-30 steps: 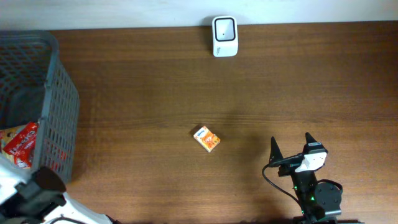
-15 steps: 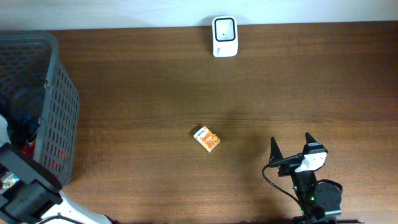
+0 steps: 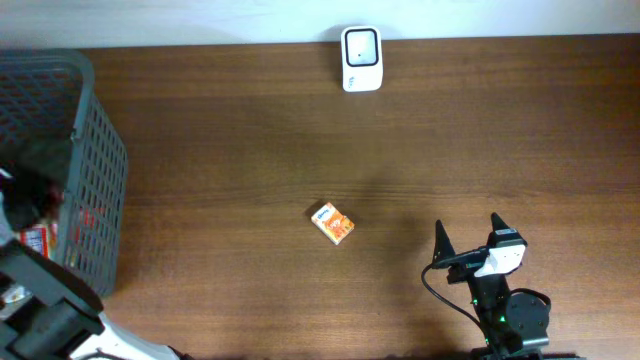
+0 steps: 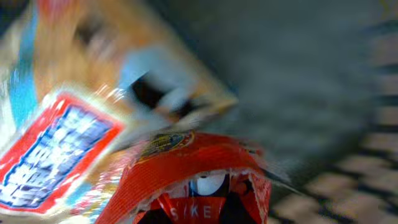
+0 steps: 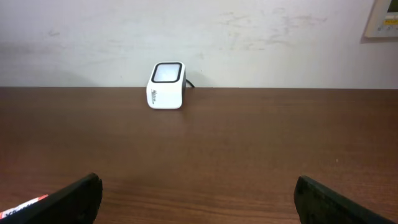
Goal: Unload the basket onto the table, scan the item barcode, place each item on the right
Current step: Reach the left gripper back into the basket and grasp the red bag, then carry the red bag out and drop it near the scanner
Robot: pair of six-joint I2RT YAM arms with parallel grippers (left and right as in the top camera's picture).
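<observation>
My left arm (image 3: 22, 200) reaches down into the grey mesh basket (image 3: 100, 170) at the table's left end. In the blurred left wrist view my left gripper (image 4: 199, 213) is shut on a crumpled red snack packet (image 4: 186, 162), its dark fingers close together at the bottom edge. An orange and blue packet (image 4: 68, 118) lies beside it. A small orange box (image 3: 331, 223) lies mid-table. The white scanner (image 3: 361, 58) stands at the far edge, also seen as the scanner (image 5: 167, 85) ahead of my right gripper (image 5: 199, 202). My right gripper (image 3: 468, 242) stands open and holds nothing.
Red packets (image 3: 38, 240) show through the basket's mesh near its front wall. The basket's tall walls surround my left wrist. A pale wall (image 5: 249, 37) runs behind the table's far edge.
The left arm swung from the lower left corner into the basket, and its jaws closed on the red packet. The right arm and the orange box have not moved.
</observation>
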